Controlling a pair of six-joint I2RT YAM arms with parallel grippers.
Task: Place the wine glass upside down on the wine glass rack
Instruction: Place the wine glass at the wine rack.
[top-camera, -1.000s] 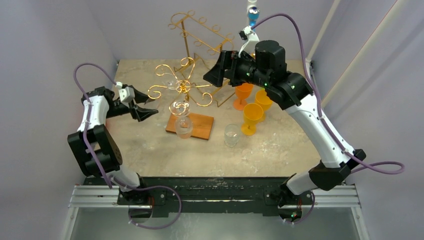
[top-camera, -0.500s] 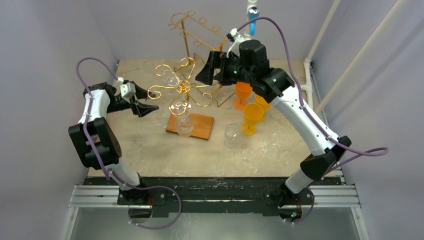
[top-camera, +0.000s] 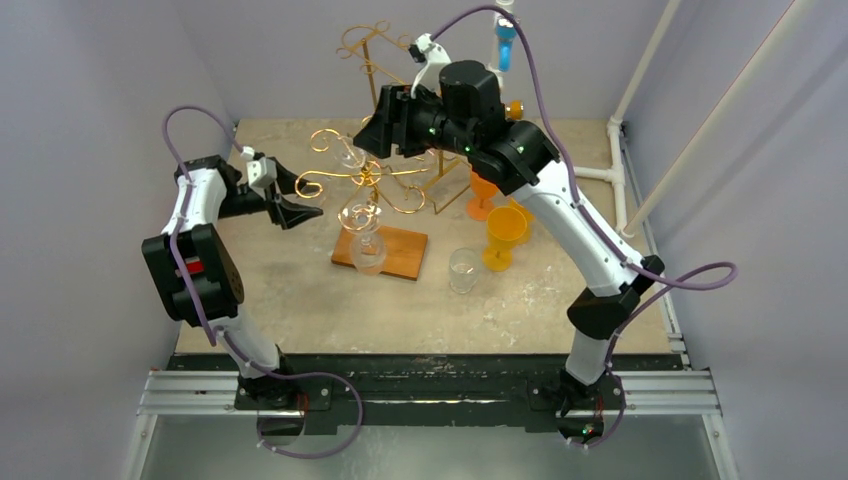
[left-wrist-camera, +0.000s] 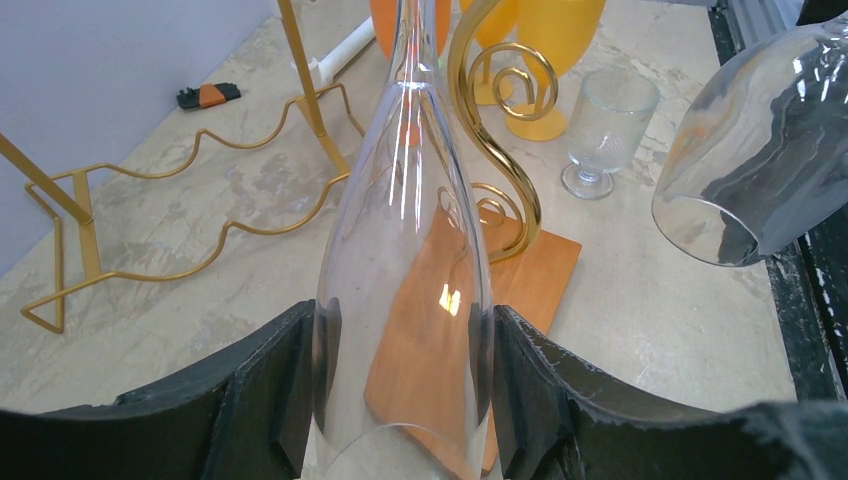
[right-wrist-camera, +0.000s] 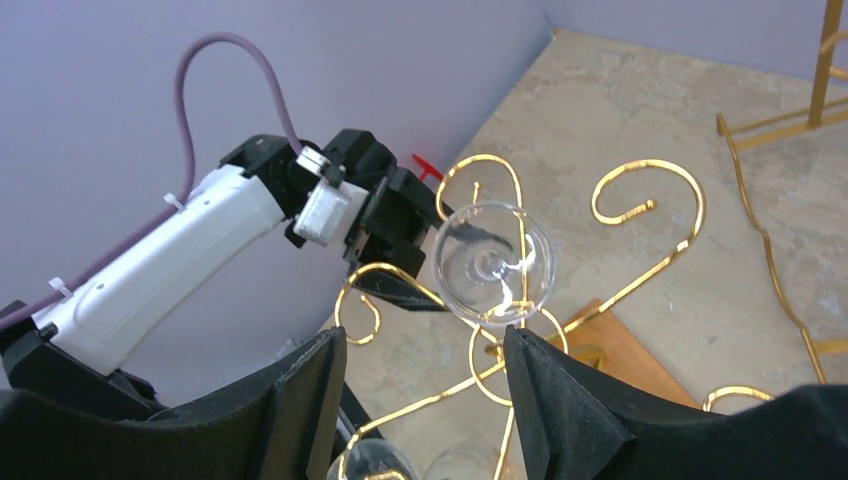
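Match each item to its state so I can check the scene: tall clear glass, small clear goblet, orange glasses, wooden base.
1. tall clear glass
2. small clear goblet
3. orange glasses
4. wooden base

A. flat under the gold rack
B. upright on the table, coloured
C. upside down, rim downward
D. upright on the table, see-through

Pairs: 1-C, 2-D, 3-B, 4-A

left end effector (top-camera: 296, 201): fingers apart, well above the counter (top-camera: 300, 290) | gold rack (top-camera: 372, 172): just right of it | right end effector (top-camera: 372, 130): high, above the rack | orange cups (top-camera: 505, 228): below its arm | clear glass (top-camera: 462, 270): near them
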